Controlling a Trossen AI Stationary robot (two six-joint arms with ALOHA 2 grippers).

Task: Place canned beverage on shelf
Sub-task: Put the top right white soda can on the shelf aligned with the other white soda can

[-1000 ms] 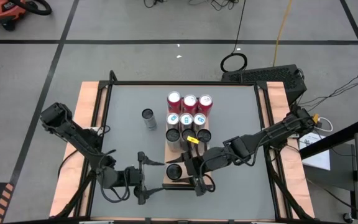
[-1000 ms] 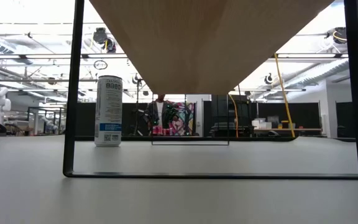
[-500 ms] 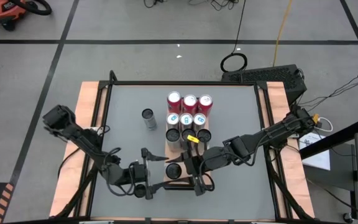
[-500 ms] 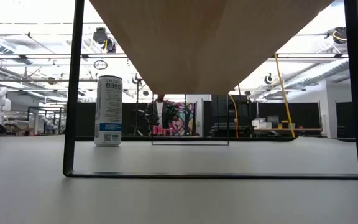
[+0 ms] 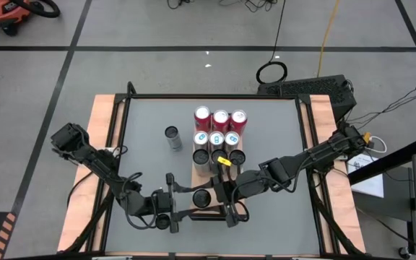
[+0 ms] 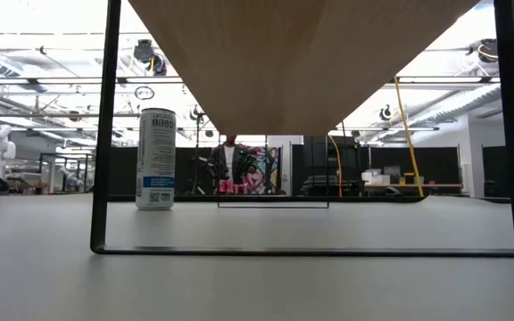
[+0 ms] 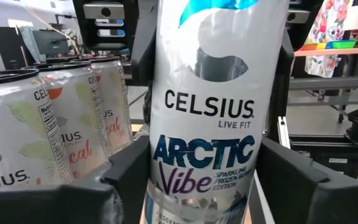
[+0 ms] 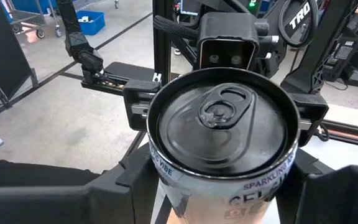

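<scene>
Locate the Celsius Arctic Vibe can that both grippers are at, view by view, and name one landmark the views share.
High view: Arctic Vibe can on the shelf at its near end, between left gripper and right gripper.
Low view: not in it.
Left wrist view: fills the centre, label facing the camera.
Right wrist view: centre, black lid up.
Shared landmark: the can itself, with the opposite gripper behind it in both wrist views.

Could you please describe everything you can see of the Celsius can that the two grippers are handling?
The Celsius can is a tall slim white can printed "Arctic Vibe", with blue and purple lettering and a dark top whose tab is unopened. It stands upright at the near end of the shelf, apart from the other cans. The right gripper clasps its sides; the left gripper has its fingers on either side, contact unclear.
</scene>
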